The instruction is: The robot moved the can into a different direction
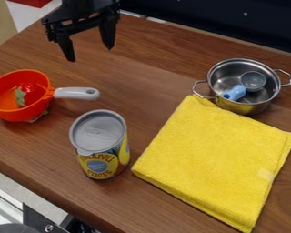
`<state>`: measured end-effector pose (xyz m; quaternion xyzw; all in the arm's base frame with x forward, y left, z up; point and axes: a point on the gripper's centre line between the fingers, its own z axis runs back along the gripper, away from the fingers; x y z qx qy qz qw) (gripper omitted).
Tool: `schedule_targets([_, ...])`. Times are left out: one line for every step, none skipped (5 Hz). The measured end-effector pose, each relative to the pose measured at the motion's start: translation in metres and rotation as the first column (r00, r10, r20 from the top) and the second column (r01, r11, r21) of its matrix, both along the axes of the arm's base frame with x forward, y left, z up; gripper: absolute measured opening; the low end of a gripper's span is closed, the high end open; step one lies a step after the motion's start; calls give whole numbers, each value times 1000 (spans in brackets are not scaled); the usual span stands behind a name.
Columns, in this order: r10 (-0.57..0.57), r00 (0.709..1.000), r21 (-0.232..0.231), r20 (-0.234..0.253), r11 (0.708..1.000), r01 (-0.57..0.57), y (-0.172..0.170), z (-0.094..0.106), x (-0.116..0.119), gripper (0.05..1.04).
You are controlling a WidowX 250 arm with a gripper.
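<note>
Can stands upright between pan and towel, where its width could leave my claw, hanging spread toward the surface's far side, so little clearance that I clip the rim and topple it by descending off-center.

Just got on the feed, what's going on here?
Nothing is being handled right now: the gripper is open and empty, above the far left of the table. The can stands upright near the front edge, between the orange pan and the folded yellow cloth. The metal pot sits behind the cloth.
</note>
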<state>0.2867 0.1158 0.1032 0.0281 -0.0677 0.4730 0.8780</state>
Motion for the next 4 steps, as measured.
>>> schedule_targets([-103,994,-23,32,994,104,-12,7,-12,1000])
schedule_targets([-248,968,-76,24,965,249,-26,13,-36,1000])
schedule_targets([-408,912,-81,54,908,411,-47,13,-77,1000])
schedule_targets([-531,847,-119,37,839,531,-62,12,-110,1000])
